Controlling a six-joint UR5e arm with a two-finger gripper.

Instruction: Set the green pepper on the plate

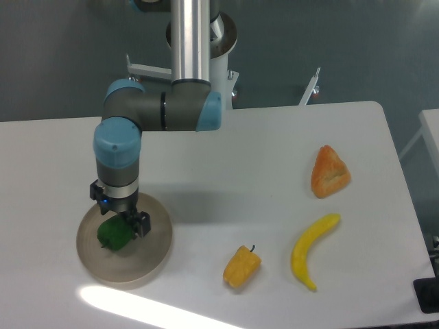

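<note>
Resting on plate (152, 255), green pepper (112, 234), gripper (124, 224) right above it, finger state can't tell

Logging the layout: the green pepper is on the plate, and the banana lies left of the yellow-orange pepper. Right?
Not quite. In the camera view the banana lies right of the yellow-orange pepper. The green pepper is indeed on the plate.

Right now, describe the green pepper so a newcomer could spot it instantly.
Start at the plate, the tan round dish at the table's front left. The pepper lies on it, just under the arm's end effector. It is dark green and lumpy; the other pepper is yellow-orange and sits on the bare table.
</note>
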